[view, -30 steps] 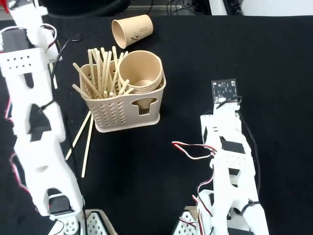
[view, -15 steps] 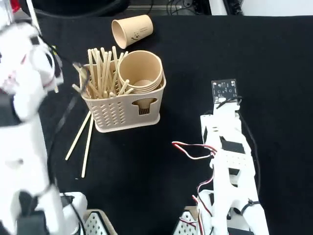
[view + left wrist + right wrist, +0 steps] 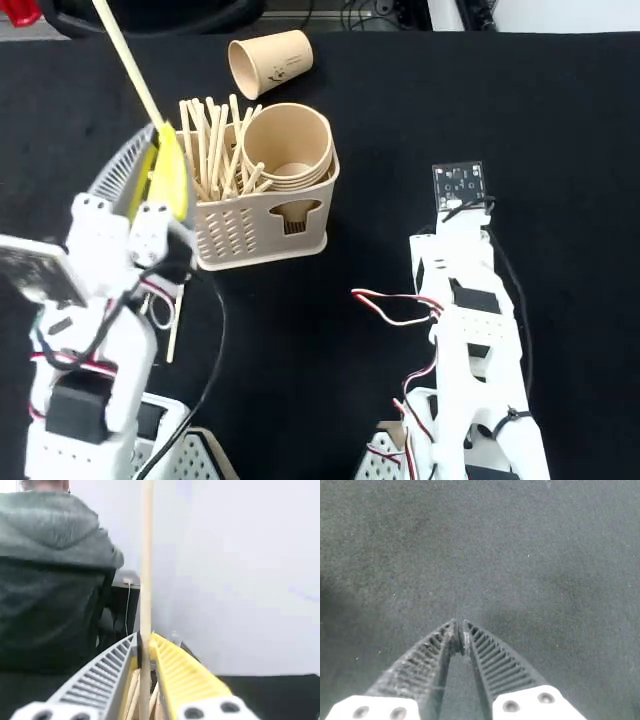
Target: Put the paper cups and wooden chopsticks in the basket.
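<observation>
The left gripper (image 3: 160, 140) is held in the air, well above the height of the basket (image 3: 250, 235), its jaws clamped on one stick (image 3: 125, 50). In the left wrist view the stick (image 3: 145, 555) runs straight up out of the pinch. From above, its long axis slants away from the basket: the free end points up and to the far left, and the gripped end appears by the basket's left rim. The opening lies lower, to the right of the gripper, so the next move is probably a short carry rightward and a tilt to drop the lower end in.

A loose stick (image 3: 173, 335) lies on the table (image 3: 560, 120) near the basket's front-left corner, mostly hidden behind the left arm.

Inside the basket, a bundle (image 3: 205, 140) of sticks fills the left half and stacked cups (image 3: 288, 140) stand upright in the right half. A loose cup (image 3: 270, 60) lies on its side just behind the basket, not yet put away.

Well right of the basket, the right gripper (image 3: 459, 635) hangs over bare table with its jaws closed on nothing. The left arm is much the nearer one.
</observation>
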Tool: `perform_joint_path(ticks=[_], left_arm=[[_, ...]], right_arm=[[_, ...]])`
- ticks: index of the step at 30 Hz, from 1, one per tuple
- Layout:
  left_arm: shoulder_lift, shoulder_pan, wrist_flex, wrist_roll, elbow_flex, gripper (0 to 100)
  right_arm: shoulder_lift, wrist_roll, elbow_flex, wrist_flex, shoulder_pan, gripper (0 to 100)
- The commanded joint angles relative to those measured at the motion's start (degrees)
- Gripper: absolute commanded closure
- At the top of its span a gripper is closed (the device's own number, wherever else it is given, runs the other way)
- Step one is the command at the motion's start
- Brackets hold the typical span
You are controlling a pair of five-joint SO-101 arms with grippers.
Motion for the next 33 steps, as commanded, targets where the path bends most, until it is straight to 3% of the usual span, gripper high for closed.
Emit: perform_joint_path(ticks=[1,10,23,29,33], left_arm=[[-1.6,0.6,-2.3,-0.2,6.9,97],[-1.8,0.6,0.7,-1.7,9.6,86],[-2.1,-5.2,4.4,2.6,5.4,86],[-1.6,-9.6,24.8,2.7,-10.4,86],[0.9,-19.6,39.0,2.3,-21.8,85]], right_arm=[[-1.7,0.7,-0.1,-1.1,-0.6,98.5],[-1.7,0.7,-0.1,-1.1,-0.6,98.5],[-1.7,0.7,-0.1,-1.1,-0.6,98.5],[-1.7,0.7,-0.1,-1.1,-0.5,98.5],[-1.7,0.7,-0.5,-0.6,-0.5,98.5]])
